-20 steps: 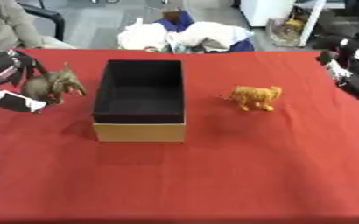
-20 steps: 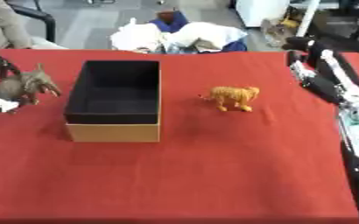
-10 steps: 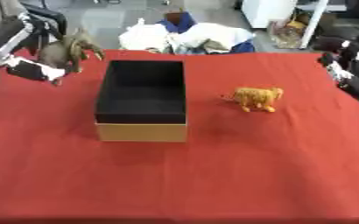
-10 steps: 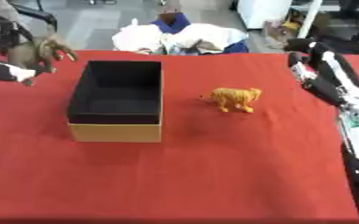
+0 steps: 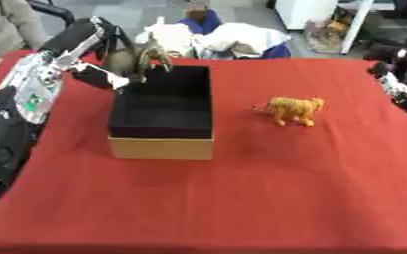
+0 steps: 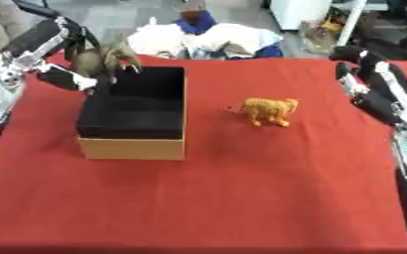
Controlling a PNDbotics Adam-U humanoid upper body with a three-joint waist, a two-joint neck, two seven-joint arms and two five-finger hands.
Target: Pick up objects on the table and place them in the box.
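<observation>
The left hand (image 5: 111, 54) is raised over the far left corner of the box (image 5: 162, 147), its fingers curled round a grey-brown toy animal (image 5: 139, 58), which hangs head-down just above the box's rim, clear of the table; the left arm (image 5: 35, 89) runs in from the view's left side, black with a silver and white forearm; the box is an open cardboard one, tan outside and black inside, standing on the red tablecloth (image 5: 241, 198) with its long side running away from the robot, and nothing can be made out lying within it; to the right of the box, apart from it, an orange toy animal (image 5: 291, 109) stands upright on the cloth, its head turned away from the box; the right hand (image 6: 353, 82) shows near the right edge, raised by the table's far right part, well apart from both toys, holding nothing, though whether its fingers are straight or curled cannot be told; beyond the far edge lies a heap of white and blue cloth (image 5: 224, 39).
</observation>
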